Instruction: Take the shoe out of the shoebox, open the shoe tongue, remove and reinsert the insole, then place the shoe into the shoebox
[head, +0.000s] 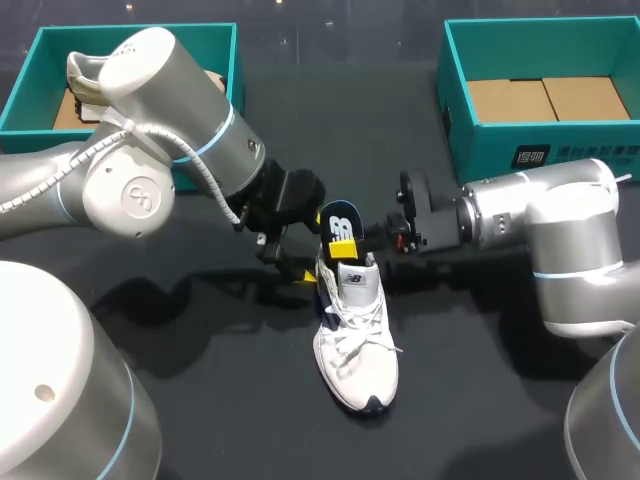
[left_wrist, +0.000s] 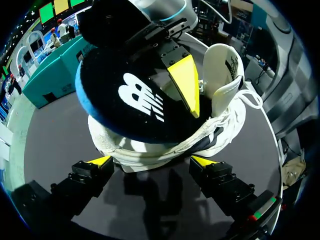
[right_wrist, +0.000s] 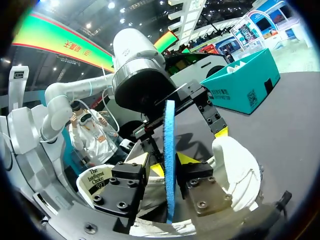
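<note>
A white lace-up shoe (head: 356, 345) lies on the dark table, toe toward me. Its dark insole (head: 341, 222) with a blue edge stands up out of the heel opening. My left gripper (head: 290, 264) is at the heel end of the shoe. In the left wrist view the left gripper (left_wrist: 151, 161) is open, one yellow tip on each side of the heel. My right gripper (head: 352, 242) comes in from the right at the insole. In the right wrist view the insole (right_wrist: 170, 150) stands edge-on between the right gripper's (right_wrist: 165, 162) parted fingers, with a gap showing on one side.
A teal shoebox (head: 540, 150) with a cardboard floor stands at the back right. A second teal box (head: 25, 75) at the back left, partly hidden by my left arm, holds another shoe (head: 85, 72). Dark table surface lies around the white shoe.
</note>
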